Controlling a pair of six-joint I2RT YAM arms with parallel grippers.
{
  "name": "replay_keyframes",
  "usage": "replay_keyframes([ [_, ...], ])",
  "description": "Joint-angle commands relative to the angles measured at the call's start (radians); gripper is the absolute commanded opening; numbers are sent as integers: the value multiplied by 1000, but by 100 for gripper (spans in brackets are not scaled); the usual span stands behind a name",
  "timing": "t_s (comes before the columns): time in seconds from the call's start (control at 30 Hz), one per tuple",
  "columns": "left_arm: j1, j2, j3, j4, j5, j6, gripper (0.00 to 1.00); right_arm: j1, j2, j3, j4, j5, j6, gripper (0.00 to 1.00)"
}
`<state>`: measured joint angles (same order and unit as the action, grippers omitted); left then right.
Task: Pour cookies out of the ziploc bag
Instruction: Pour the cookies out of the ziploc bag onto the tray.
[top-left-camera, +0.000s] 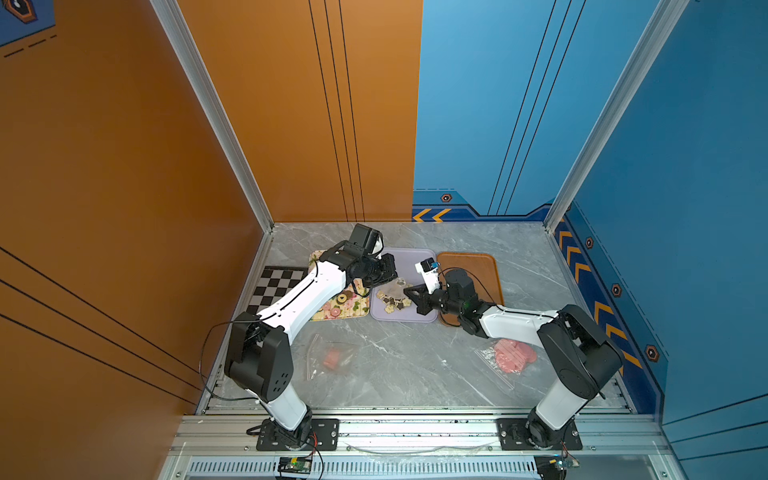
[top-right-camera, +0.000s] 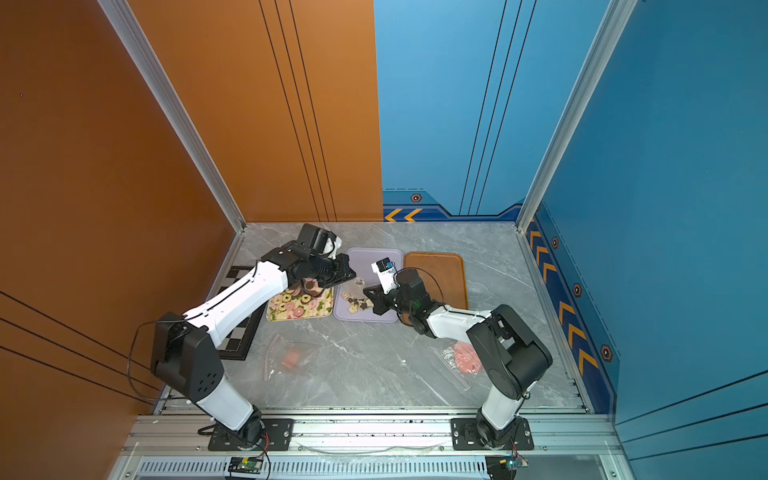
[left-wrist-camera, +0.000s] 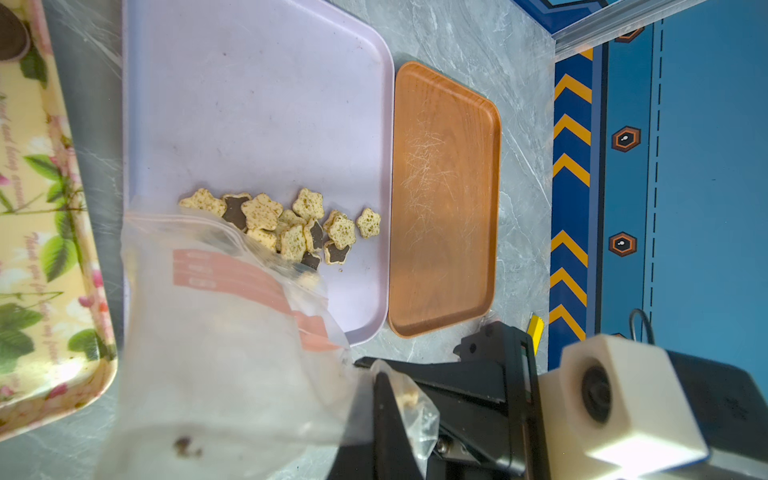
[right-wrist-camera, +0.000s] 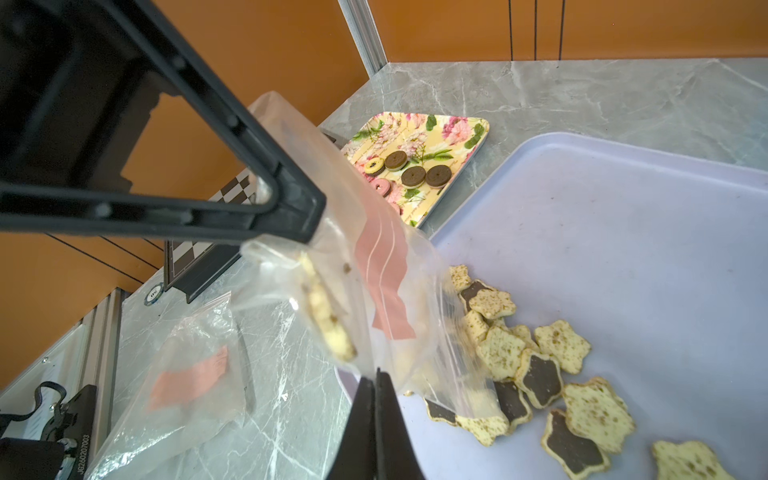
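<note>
Cookies (left-wrist-camera: 286, 226) on middle tray (left-wrist-camera: 257, 104), ziploc bag (left-wrist-camera: 224, 353) above; left tray (left-wrist-camera: 25, 124), right tray (left-wrist-camera: 444, 187) flanking.

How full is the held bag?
Nearly empty: at least one cream cookie sits inside the bag; the star cookies lie spilled on the lilac tray.

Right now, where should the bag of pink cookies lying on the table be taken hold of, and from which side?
Probably the bag at its flat clear end toward the middle of the table, fingers coming down from above. The pink cookies bulge at the other end, partly under the right arm, so the thin empty edge is easiest to pinch.
</note>
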<state>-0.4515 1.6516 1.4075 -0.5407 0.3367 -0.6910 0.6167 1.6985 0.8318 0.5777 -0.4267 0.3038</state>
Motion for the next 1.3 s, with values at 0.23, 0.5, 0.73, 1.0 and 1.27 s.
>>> replay_keyframes([
  [0.23,-36,-93,-113,78,-248,285,78,-32,42,35,5,-87,94,0],
  [0.5,-156,-277,-412,327,-332,428,80,-53,92,58,22,-123,165,0],
  [0.73,-209,-364,-560,393,-384,517,79,-87,110,47,105,-173,266,0],
  [1.0,-234,-257,-504,448,-464,531,79,-80,105,45,176,-251,302,0],
  [1.27,-185,-127,-404,488,-551,545,81,-71,111,37,278,-340,330,0],
])
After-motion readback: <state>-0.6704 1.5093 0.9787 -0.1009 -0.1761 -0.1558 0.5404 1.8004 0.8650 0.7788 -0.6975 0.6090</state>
